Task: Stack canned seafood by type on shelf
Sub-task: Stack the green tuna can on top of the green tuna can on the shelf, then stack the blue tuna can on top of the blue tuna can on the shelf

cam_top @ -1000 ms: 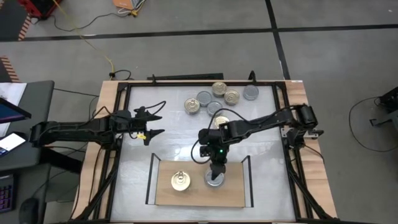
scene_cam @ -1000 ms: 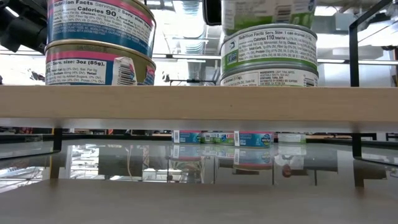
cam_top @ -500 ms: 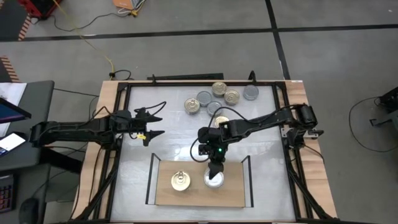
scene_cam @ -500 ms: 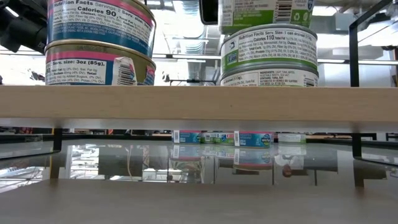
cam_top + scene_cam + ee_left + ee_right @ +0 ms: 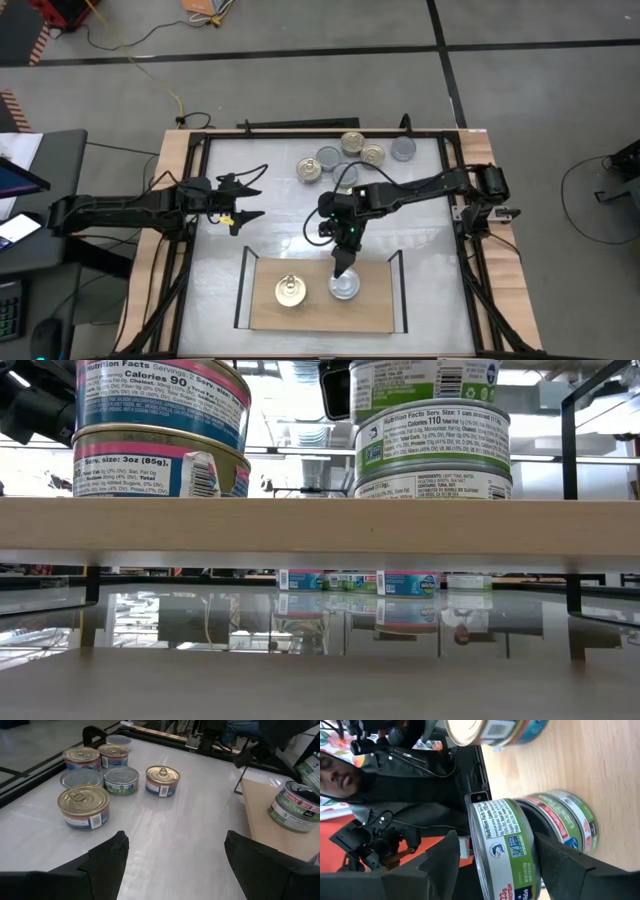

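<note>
Item: my right gripper [image 5: 341, 268], dark two-fingered, poised just above the light wooden shelf board [image 5: 320, 312]. Its fingers stand apart on either side of the top green-labelled silver-lidded tin [image 5: 507, 847], spread a little wider than the tin; whether the pads touch it I cannot tell.

Item: green-labelled stack [image 5: 432, 445], three tins high in the low view, on the shelf's right half.

Item: blue-and-pink-labelled gold-lidded stack [image 5: 160, 435], two tins visible, on the shelf's left half, well apart from the green stack.

Item: loose round flat tins [image 5: 345, 157], about seven, gold and silver-grey lids mixed, clustered at the far side of the white tabletop [image 5: 270, 215].

Item: my left gripper [image 5: 245, 198], fingers wide and empty, hovering over the table's left side, waiting.
</note>
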